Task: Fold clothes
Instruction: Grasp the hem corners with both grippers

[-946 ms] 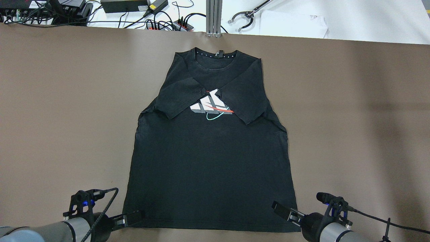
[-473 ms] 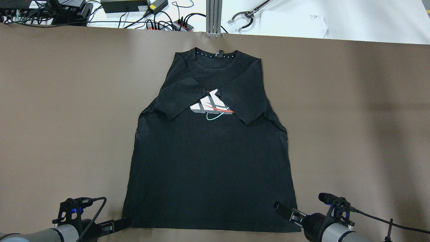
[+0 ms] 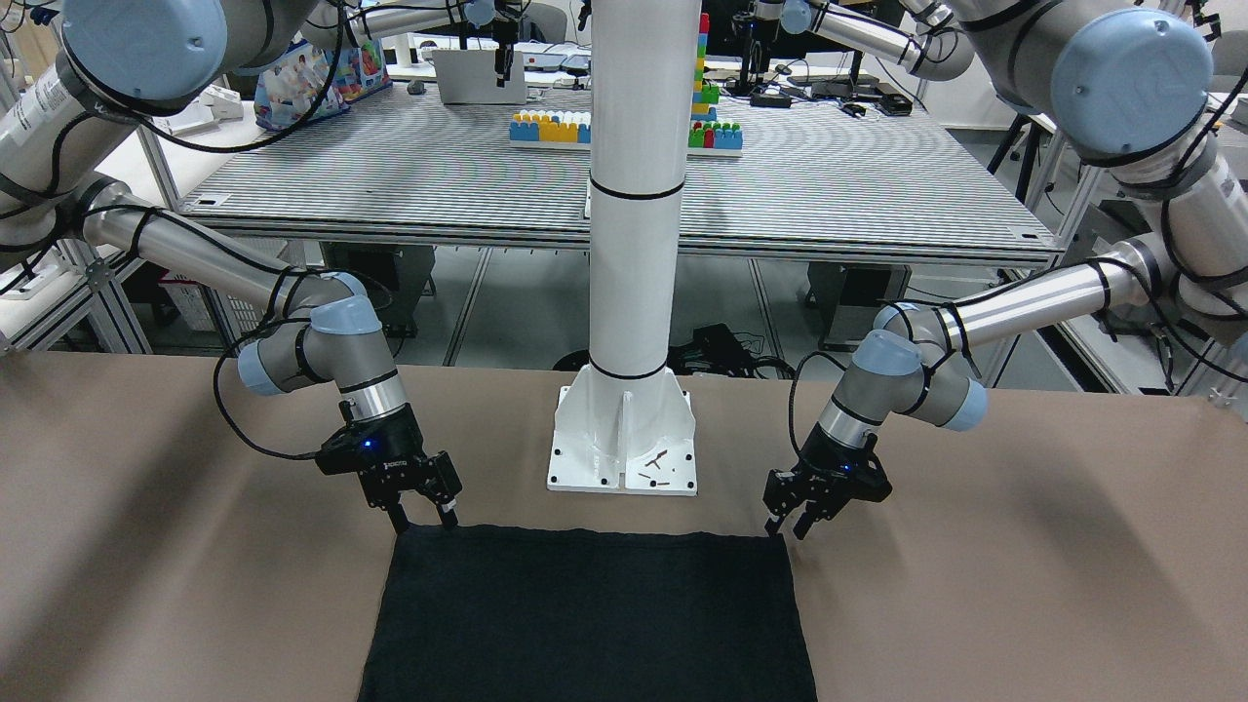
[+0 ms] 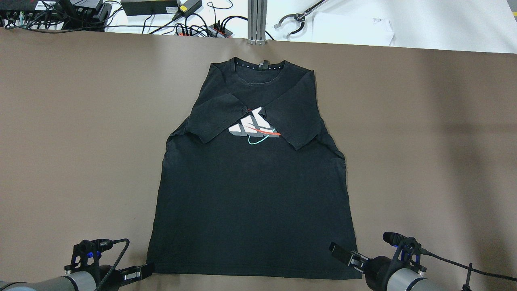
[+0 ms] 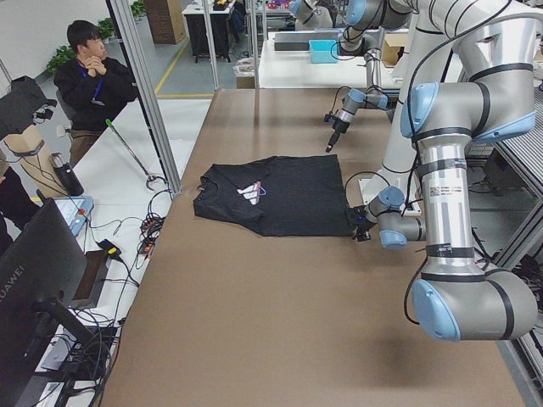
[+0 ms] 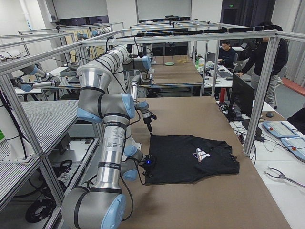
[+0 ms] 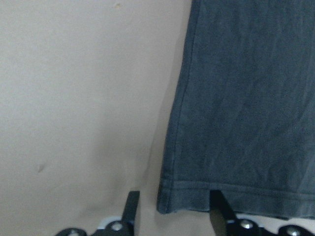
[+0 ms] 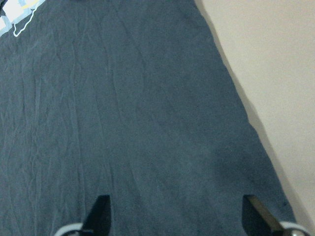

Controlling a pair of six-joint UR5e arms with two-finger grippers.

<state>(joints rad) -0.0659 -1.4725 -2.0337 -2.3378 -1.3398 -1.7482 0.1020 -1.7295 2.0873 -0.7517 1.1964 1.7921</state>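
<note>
The clothes are one black T-shirt (image 4: pixel 252 190) lying flat on the brown table (image 4: pixel 424 133), collar at the far side, both sleeves folded in over a white chest logo (image 4: pixel 254 127). My left gripper (image 4: pixel 137 271) is open at the hem's near left corner; in the left wrist view that corner (image 7: pixel 172 204) lies between its fingers (image 7: pixel 216 214). My right gripper (image 4: pixel 341 252) is open over the near right hem corner, its fingertips (image 8: pixel 101 211) spread wide above the fabric (image 8: pixel 147 108). In the front-facing view the left gripper (image 3: pixel 786 531) and right gripper (image 3: pixel 426 522) point down at the hem edge (image 3: pixel 595 531).
The white pillar's base plate (image 3: pixel 624 444) stands just behind the hem, between the arms. Cables and power bricks (image 4: pixel 149 6), an aluminium post (image 4: pixel 257 20) and a grabber tool (image 4: pixel 291 20) lie beyond the table's far edge. A person (image 5: pixel 89 76) sits past the table.
My left gripper has drawn back and to the left, from over the hem to just at its corner. The right gripper and the shirt have hardly moved.
</note>
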